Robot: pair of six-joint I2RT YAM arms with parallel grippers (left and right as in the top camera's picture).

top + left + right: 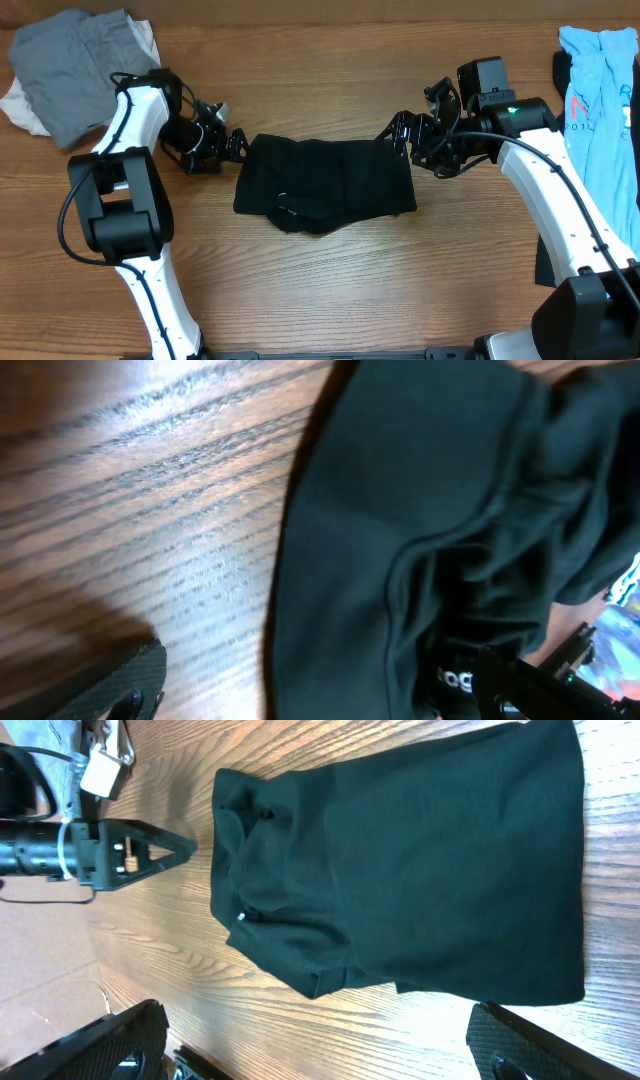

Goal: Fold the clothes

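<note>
Overhead: black T-shirt [325,185] lies mid-table [330,290] as a wide folded band. Top edge fairly straight, lower edge bunched and uneven. Left end effector [232,146] sits just beside the shirt's upper left corner, right end effector [398,130] just beside the upper right. Neither lifts any cloth. Grey pile [75,65] with a white piece [22,105] under it at the far left corner. Light-blue shirt [600,90] at the right edge, well apart.

Left wrist: shirt edge runs close below the camera, with creases gathered toward the right. Both fingers show, far out in the lower corners. Read as apart, nothing held.

Right wrist: both fingers [110,1035] sit at the 2 lower corners, spread wide, with bare wood between them. Whole shirt is ahead, folded end right, rumpled end left.

Judgement: between folds, about halfway on this garment, and the other garments are untouched. The next move calls for the left end effector to close on a shirt corner through all layers. The bunched edge could slip out or drag crooked.
</note>
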